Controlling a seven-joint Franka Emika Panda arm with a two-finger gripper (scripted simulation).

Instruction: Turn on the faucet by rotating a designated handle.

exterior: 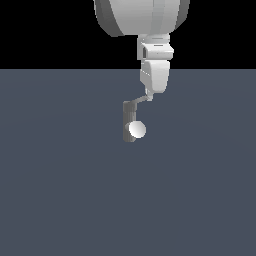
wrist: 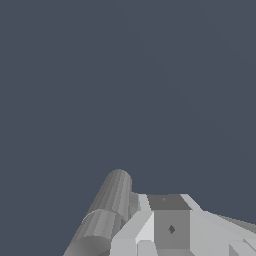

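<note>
Near the middle of the exterior view, slightly above centre, stands the small dark-grey upright cylindrical faucet post (exterior: 129, 122) on the flat slate-blue worktop (exterior: 60, 190). A white rounded ball (exterior: 137, 130) sits on the post's lower half, on the side towards the exterior view's right. From the post's top a thin, flat, light-grey lever handle (exterior: 141, 100) juts out towards the exterior view's right, rising slightly as it goes.

Directly above the handle's outer end hangs the large white robot arm (exterior: 145, 17), coming down from the upper centre of the frame against the black background. Its white pincer (exterior: 149, 95) points downward and its lowest tip meets the handle's far end; contact looks likely, though the render is too coarse to be sure. The fingers are not separately visible in this view, so I cannot tell whether the pincer is wide or narrow.

Low in the wrist picture, the ribbed dark-grey cylinder of the faucet (wrist: 107, 210) runs from lower left up towards the centre. Beside it, touching or nearly so, lie light-grey and white blocky pincer parts (wrist: 170, 227) at the bottom edge, cropped by the frame.
</note>
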